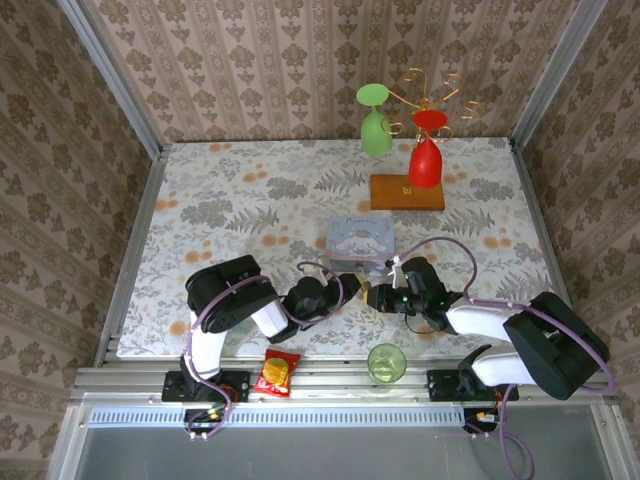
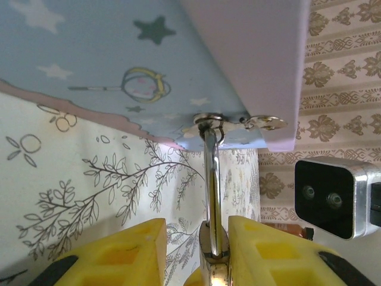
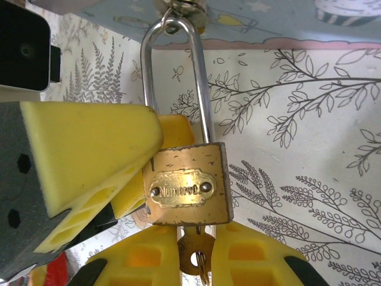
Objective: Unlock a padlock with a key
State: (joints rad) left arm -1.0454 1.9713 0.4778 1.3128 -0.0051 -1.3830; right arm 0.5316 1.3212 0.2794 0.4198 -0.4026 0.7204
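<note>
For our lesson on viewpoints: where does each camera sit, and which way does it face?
Top external: above and behind the arms, looking down on the table; both arms show, left pincer and right pincer meeting before the tin.
Left wrist: on the left arm, looking along its yellow fingers at the padlock hooked on the tin.
Right wrist: on the right arm, facing the padlock's brass body; its own fingers pinch the key.
Shared: both wrist views show the padlock's shackle and the tin's blue side.

Overhead camera looks down from behind — both wrist cameras closely share the padlock (image 3: 186, 185).
</note>
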